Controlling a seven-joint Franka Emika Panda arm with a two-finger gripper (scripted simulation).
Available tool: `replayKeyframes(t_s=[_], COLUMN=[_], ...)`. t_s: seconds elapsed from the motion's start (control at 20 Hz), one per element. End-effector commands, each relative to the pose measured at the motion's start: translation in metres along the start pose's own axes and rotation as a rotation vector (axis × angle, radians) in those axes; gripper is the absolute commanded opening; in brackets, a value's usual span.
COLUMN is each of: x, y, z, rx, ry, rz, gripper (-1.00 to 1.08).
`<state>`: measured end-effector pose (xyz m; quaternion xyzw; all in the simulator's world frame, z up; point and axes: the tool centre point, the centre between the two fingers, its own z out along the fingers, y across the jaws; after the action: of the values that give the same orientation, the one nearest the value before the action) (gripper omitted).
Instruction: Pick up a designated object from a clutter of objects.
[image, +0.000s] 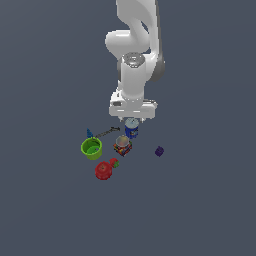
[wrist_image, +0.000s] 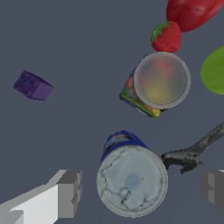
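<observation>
Straddling the blue can (wrist_image: 131, 181), the gripper (wrist_image: 142, 190) hangs with its fingers (wrist_image: 70, 192) spread apart on either side of the pale lid, apparently lined up for a grasp but not touching it. A thin dark tool (wrist_image: 192, 153) lies just beside the can. Beyond it stands the multicoloured box (wrist_image: 153, 85), then a strawberry (wrist_image: 166, 37) and the red fruit (wrist_image: 192, 13). In the exterior view the can sits at centre frame, the green cup (image: 91, 148) at left, the purple cube (image: 159, 151) at right.

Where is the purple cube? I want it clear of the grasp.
In the exterior view, the purple cube sits alone on the right, apart from the multicoloured box and blue can.
</observation>
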<state>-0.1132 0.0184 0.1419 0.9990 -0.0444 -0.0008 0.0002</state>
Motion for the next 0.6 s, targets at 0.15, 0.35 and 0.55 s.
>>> replayKeyframes(t_s=[0.15,0.35,0.55], x=[-0.018,-0.023,-0.022], y=[0.000,0.000,0.000], z=[0.014,0.017,0.018], rx=[0.000,0.000,0.000], ry=[0.001,0.002,0.001], rz=[0.007,0.009,0.008], gripper=[1.00,1.00,1.00])
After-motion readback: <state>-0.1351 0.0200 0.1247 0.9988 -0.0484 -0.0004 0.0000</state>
